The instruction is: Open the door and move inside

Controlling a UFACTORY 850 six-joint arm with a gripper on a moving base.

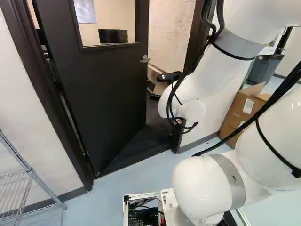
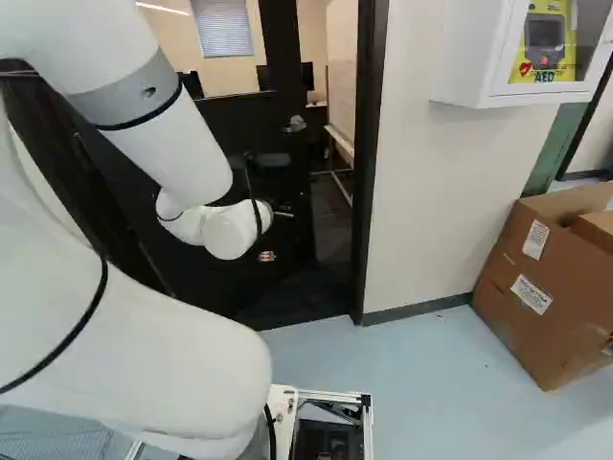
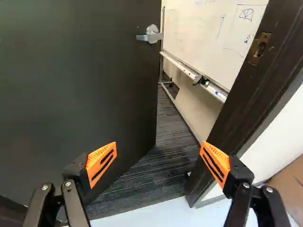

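"Currently, how stands the claw (image 3: 158, 144)?"
"Wide open, gripping nothing; the door (image 3: 90, 80) stands ajar ahead, swung inward."
"Risk?"
"Off-centre steering; the claw may strike the doorframe (image 3: 241, 113)."

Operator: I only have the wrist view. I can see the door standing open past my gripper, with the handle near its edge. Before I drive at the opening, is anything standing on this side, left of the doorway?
Observer: Yes. A wire rack stands by the wall left of the door frame, at the left edge of the left base view.

Operator: Copy, I'll watch that side. My view shows only a plain dark panel on the door. Is it solid all the way up?

Observer: No. The door has a window in its upper part, as the left base view shows.
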